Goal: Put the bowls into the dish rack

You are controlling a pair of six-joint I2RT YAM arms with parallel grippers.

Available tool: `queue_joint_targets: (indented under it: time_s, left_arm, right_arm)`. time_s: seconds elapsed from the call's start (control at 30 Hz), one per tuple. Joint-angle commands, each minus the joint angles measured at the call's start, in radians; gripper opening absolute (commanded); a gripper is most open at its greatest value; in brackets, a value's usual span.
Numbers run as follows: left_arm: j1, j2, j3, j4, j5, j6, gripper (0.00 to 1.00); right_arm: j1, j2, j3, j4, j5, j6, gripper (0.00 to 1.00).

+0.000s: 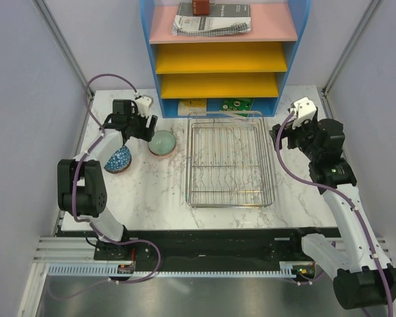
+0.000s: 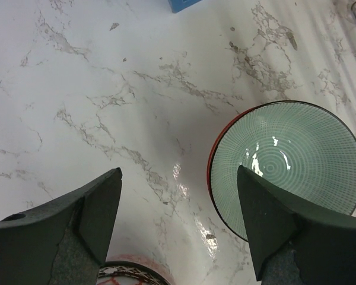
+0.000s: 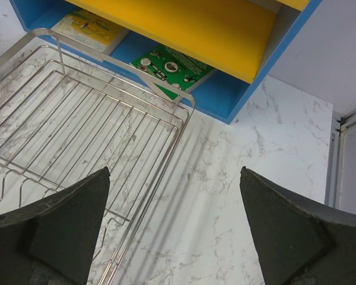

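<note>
Marble top (image 1: 158, 198): two bowls, rack (image 1: 230, 165); shelf: illegible green card (image 3: 172, 66)

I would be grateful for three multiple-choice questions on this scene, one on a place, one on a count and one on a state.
1. Where is the pale green bowl relative to the dish rack?
A. inside it
B. on the table to its left
C. on the table to its right

2. How many yellow trays does the shelf unit hold?
A. one
B. two
C. four

3. How is the right tool?
A. open, holding nothing
B. shut on a bowl
C. shut on a rack wire

Answers:
1 B, the top view shows it on the marble beside the rack's left side.
2 B, two yellow trays sit under the pink tray.
3 A, its fingers stand wide apart with nothing between them.
</note>
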Motion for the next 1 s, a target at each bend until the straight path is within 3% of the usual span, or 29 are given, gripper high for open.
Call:
queue_joint_targets:
  time_s: [0.0,0.43,0.63,0.67,0.9,0.97]
  left_arm:
    - [-0.008,0.04,0.065,0.006,-0.008,0.051,0.82]
    - [-0.051,0.074,0.047,-0.051,0.076,0.112,0.63]
    - [-0.053,0.103,0.057,-0.063,0.059,0.129,0.49]
    - [-0.054,0.11,0.059,-0.066,0.061,0.13,0.4]
    - [-0.057,0.123,0.064,-0.078,0.055,0.135,0.39]
    - [-0.057,0.121,0.064,-0.078,0.05,0.132,0.34]
  right_arm:
    - [0.008,0.014,-0.008,0.016,-0.021,-0.019,0.98]
    - [0.028,0.028,-0.012,0.018,0.002,-0.033,0.98]
    - [0.028,0.022,-0.016,0.018,-0.001,-0.029,0.98]
    - [0.026,0.02,-0.017,0.019,-0.001,-0.029,0.98]
    - [0.029,0.022,-0.019,0.021,-0.004,-0.029,0.98]
    - [0.029,0.022,-0.019,0.021,-0.004,-0.028,0.98]
